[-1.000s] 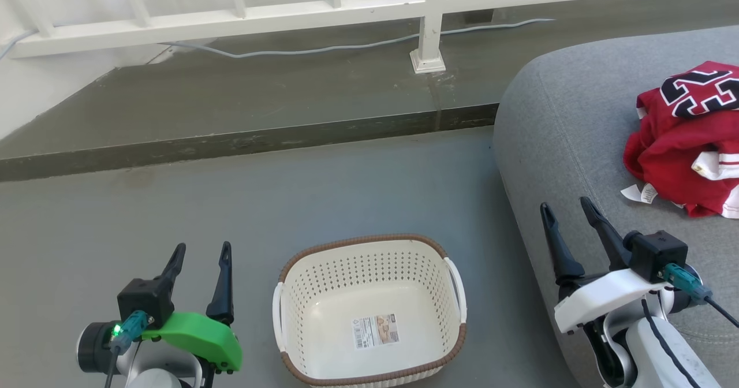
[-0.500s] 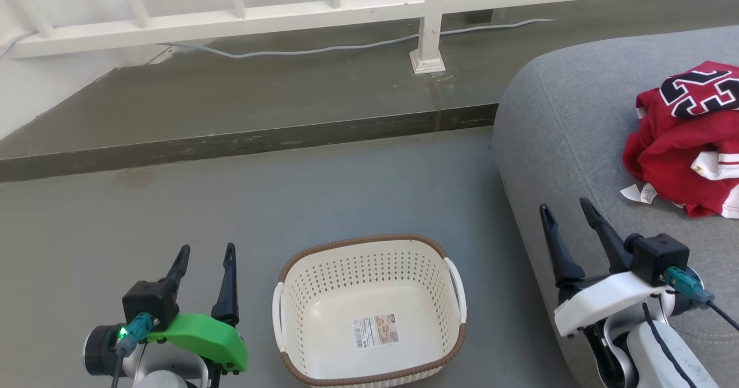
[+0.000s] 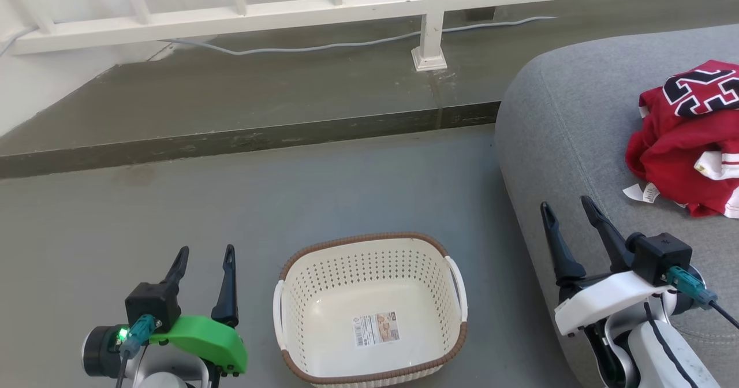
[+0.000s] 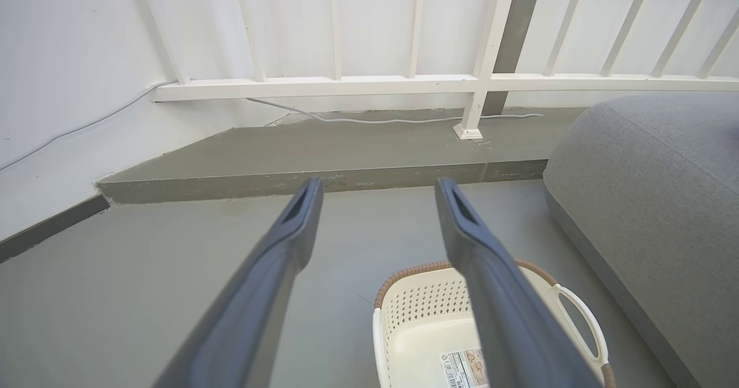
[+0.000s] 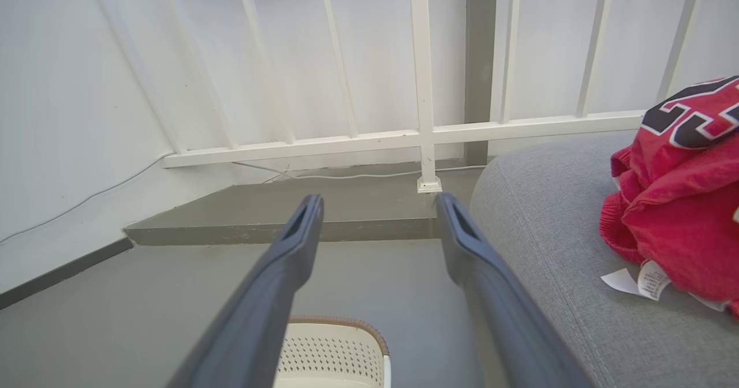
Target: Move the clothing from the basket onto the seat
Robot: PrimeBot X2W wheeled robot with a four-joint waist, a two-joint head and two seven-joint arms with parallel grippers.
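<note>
The basket (image 3: 365, 239) stands upright on the grey floor (image 3: 260, 215), just beside the left edge of the seat (image 3: 566, 122) and apart from it. Its pale bottom shows in full, with a label sticker (image 3: 376, 328) lying flat on it. The clothing (image 3: 684, 151) lies in a crumpled red heap on top of the seat, well back from the seat's rounded left edge and cut off by the right side of the head view. A black-and-white number faces up on it, and two white tags (image 3: 641, 192) stick out at its near side.

The left hand (image 3: 206, 250) is held over the floor to the left of the basket, near it but not touching. Its two dark fingers are spread wide with nothing between them. In its wrist view the left hand (image 4: 378, 185) points toward a low step (image 4: 288, 177) below a white railing (image 4: 346, 82).

The right hand (image 3: 564, 203) sits at the seat's left edge toward the front, with its fingers wide apart and holding nothing. I cannot tell whether it touches the cushion. A pale cable (image 3: 323, 46) runs along the step under the railing.
</note>
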